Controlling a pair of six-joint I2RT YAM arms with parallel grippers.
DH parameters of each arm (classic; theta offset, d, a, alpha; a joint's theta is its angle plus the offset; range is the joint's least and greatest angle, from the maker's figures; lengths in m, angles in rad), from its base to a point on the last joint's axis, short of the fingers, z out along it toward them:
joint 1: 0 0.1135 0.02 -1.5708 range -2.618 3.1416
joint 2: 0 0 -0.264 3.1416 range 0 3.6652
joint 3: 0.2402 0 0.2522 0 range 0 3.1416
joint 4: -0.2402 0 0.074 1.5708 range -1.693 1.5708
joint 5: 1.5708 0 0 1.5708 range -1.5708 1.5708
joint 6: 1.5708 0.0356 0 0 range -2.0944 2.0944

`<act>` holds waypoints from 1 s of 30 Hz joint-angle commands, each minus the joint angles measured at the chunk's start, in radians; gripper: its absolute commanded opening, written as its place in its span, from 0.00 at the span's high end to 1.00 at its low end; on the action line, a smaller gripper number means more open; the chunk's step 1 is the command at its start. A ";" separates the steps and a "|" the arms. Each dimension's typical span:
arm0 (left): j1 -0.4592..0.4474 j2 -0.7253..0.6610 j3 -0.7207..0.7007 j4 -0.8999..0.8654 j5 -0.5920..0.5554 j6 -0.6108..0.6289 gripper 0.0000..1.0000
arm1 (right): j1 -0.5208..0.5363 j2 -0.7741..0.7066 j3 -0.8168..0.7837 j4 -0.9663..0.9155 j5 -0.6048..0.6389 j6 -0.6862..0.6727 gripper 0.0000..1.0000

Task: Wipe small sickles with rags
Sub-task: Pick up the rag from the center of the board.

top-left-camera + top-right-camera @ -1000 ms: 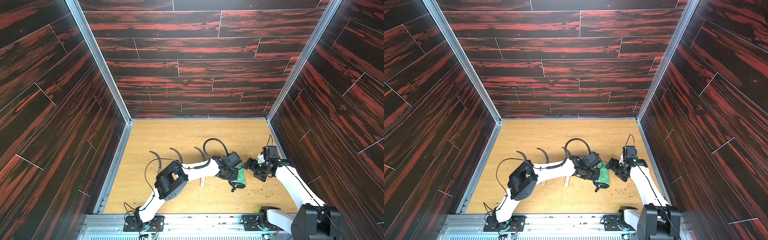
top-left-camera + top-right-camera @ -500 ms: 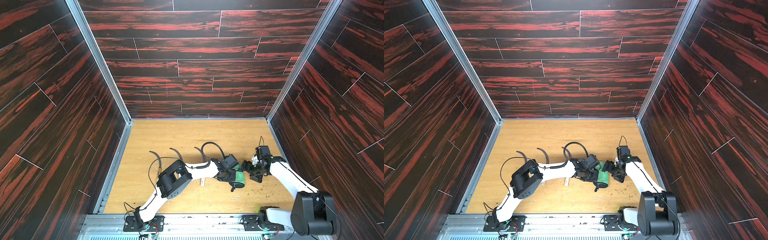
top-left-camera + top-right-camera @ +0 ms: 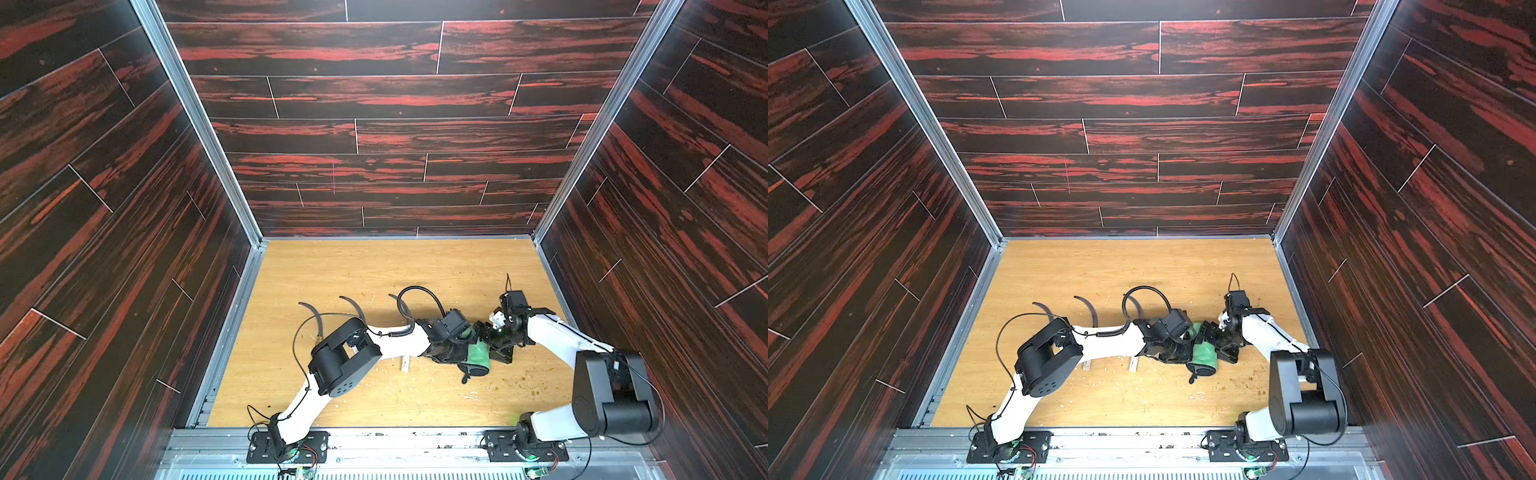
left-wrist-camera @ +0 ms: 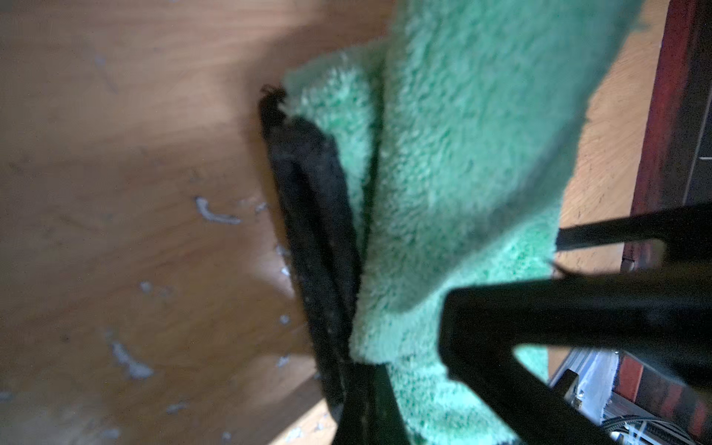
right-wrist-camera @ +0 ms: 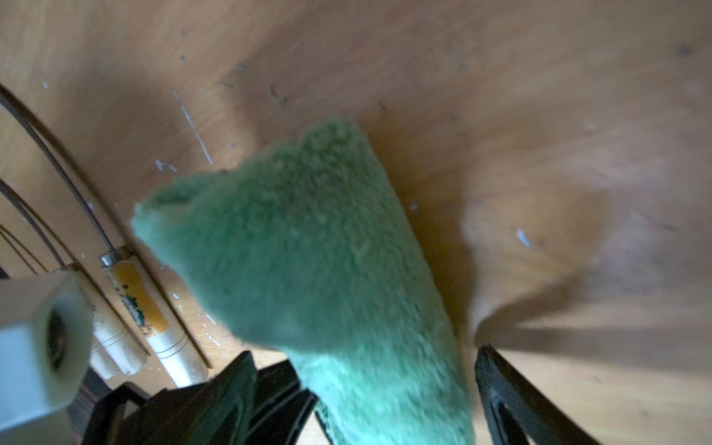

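1. Three sickles in a row on the desk (image 3: 374, 270): left sickle (image 3: 312, 310), middle sickle (image 3: 354, 303), right sickle (image 3: 394, 296).
2. One green rag (image 3: 478, 355).
3. Two arms: left arm (image 3: 399, 343), right arm (image 3: 552, 336).
4. Two pale handle ends (image 3: 1087, 365) show past the left arm in a top view.
5. One yellow label (image 5: 138, 300) shows clearly in the right wrist view.

Overhead stereo; wrist cameras near rag (image 4: 462, 154)

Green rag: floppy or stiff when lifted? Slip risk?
Likely floppy: the green rag droops in soft folds. Probably light for its bulk, being fluffy pile. Pile should grip rather than slip, though the loose black cord might snag.
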 commanded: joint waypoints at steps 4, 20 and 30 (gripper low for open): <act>0.032 0.047 -0.062 -0.126 -0.077 -0.011 0.99 | 0.004 0.077 0.008 0.067 -0.119 -0.029 0.09; 0.040 0.075 -0.021 -0.151 -0.111 -0.008 1.00 | 0.006 0.121 -0.051 0.117 -0.217 -0.054 0.59; 0.039 -0.078 -0.053 -0.190 -0.161 0.013 0.76 | 0.006 0.020 -0.038 0.077 -0.092 -0.033 0.95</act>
